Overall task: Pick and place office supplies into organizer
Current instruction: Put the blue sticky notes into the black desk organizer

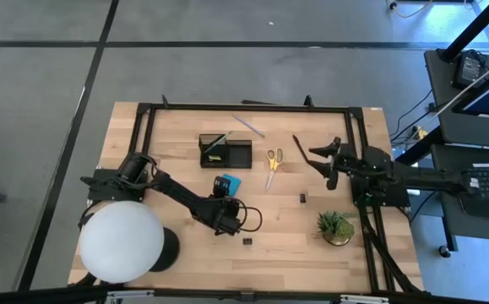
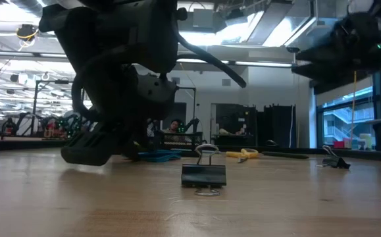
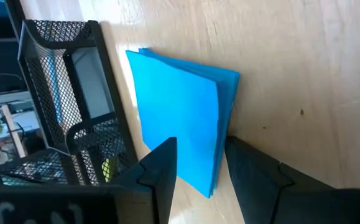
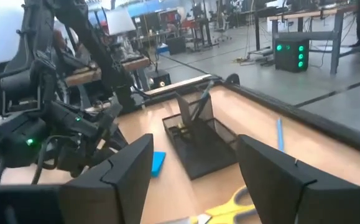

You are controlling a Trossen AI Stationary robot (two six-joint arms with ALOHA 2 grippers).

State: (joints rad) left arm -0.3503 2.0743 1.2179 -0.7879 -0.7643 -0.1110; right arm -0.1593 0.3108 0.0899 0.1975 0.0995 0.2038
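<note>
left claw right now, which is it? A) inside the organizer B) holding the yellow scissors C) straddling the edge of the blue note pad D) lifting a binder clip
C: in the left wrist view the two fingers sit either side of the blue note pad edge on the table, beside the mesh organizer; the high view puts the left claw at the pad, away from the scissors.

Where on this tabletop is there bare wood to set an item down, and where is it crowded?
Bare wood: between the scissors and the plant, broken only by one small clip; also left of the organizer. Crowded: around the blue note pad, where the left tool sits, and the lamp corner.
</note>
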